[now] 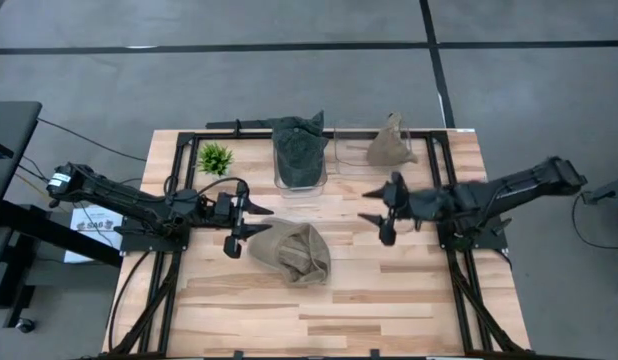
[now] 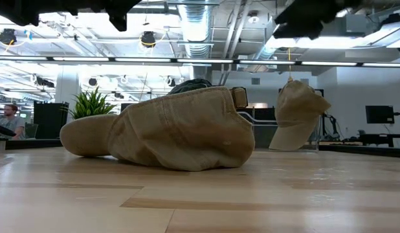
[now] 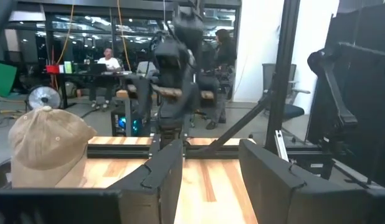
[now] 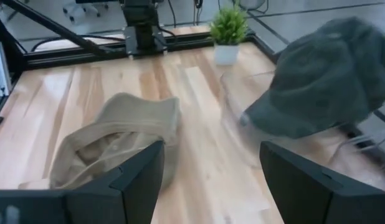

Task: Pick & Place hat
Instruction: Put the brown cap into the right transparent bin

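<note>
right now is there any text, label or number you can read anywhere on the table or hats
White paper sheet under the left arm at the table's left edge: printed marks, too small to read.
Tan fabric cap lying on the wooden table: no lettering visible.
Dark green cap in the clear bin: no lettering visible.
Second tan cap in the other clear bin: no lettering visible.
Nothing can be read.

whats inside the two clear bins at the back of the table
The left clear bin holds a dark green cap that sticks out above its rim. The right clear bin holds a tan cap. Anything beneath either cap is covered.
</note>
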